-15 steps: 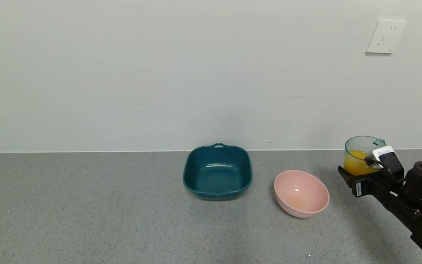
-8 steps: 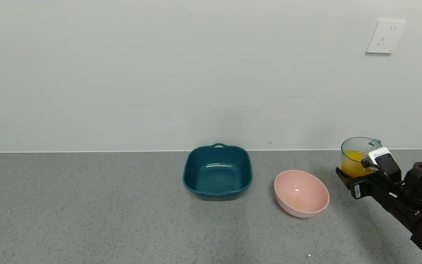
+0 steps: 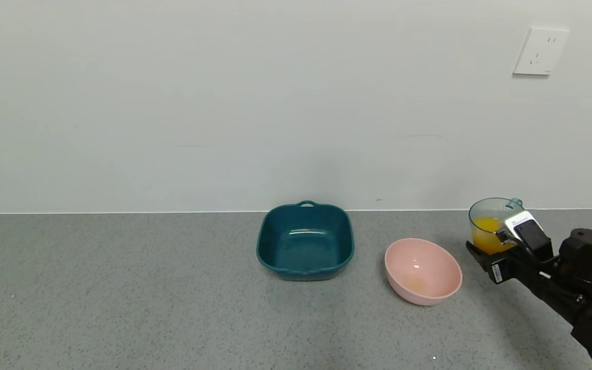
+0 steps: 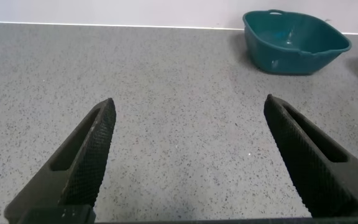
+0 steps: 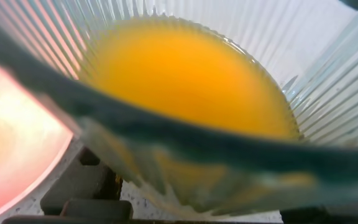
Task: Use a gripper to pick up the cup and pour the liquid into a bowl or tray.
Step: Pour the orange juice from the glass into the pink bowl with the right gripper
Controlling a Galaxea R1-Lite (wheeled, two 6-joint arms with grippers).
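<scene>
Left gripper [image 4: 185,162]: we find it parked low over the speckled grey countertop [image 3: 121,298], fingers spread wide, nothing between them; it is out of the head view.
Dark teal square tray [image 3: 304,240]: centre of the head view, near the wall, holding nothing we can see.
Round pale pink bowl [image 3: 422,270]: right of centre, just beside the tray, resting on the counter; only a faint tint inside.
Translucent blue-grey ribbed cup [image 3: 490,224]: right edge of the head view, right of the bowl, roughly upright, clear of the counter.
Orange-yellow liquid [image 5: 185,78]: fills the lower part of the cup; none spilled.
Right gripper [image 3: 505,240]: pinching the cup at its handle side, fingers held wide apart by the cup; arm reaches in from the lower right.
Step in hand: we judge it to be carrying the cup to the bowl.
Next move: bring the rim over the bowl, then tip slowly.
</scene>
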